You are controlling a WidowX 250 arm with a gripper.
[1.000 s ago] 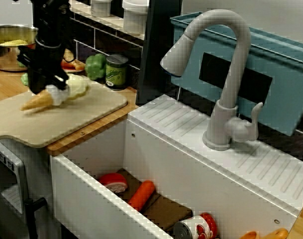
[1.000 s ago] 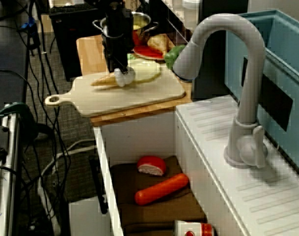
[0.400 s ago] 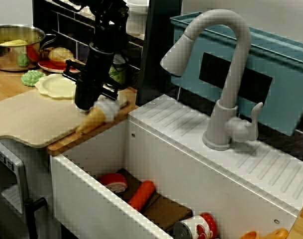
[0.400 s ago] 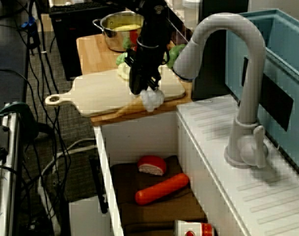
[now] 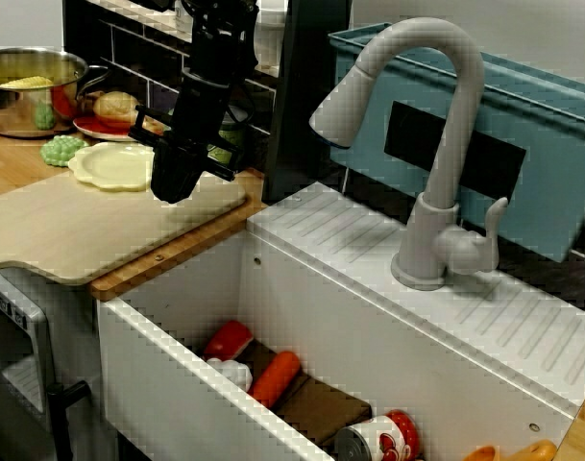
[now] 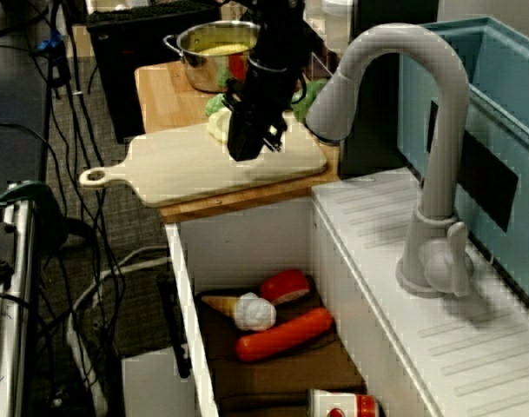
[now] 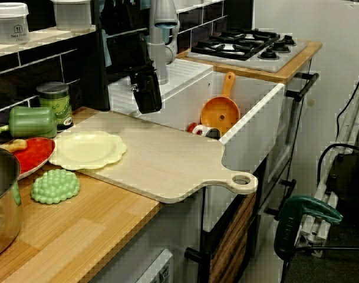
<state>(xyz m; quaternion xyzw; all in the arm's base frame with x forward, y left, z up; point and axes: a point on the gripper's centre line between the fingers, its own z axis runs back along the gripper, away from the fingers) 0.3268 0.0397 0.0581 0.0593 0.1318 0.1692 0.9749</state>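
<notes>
The hand [image 5: 173, 184] hangs empty just above the sink-side end of the cutting board [image 5: 81, 230] (its finger spread is too dark to tell). The toy ice-cream cone [image 6: 240, 308] lies in the sink [image 5: 167, 384], just beside a red toy [image 6: 284, 285] and an orange toy [image 6: 281, 334].

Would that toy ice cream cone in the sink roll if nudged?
Probably, in a curve: the tan toy ice cream cone with white scoop lies on its side, tapered. The orange-red sausage close beside it may block it.
</notes>
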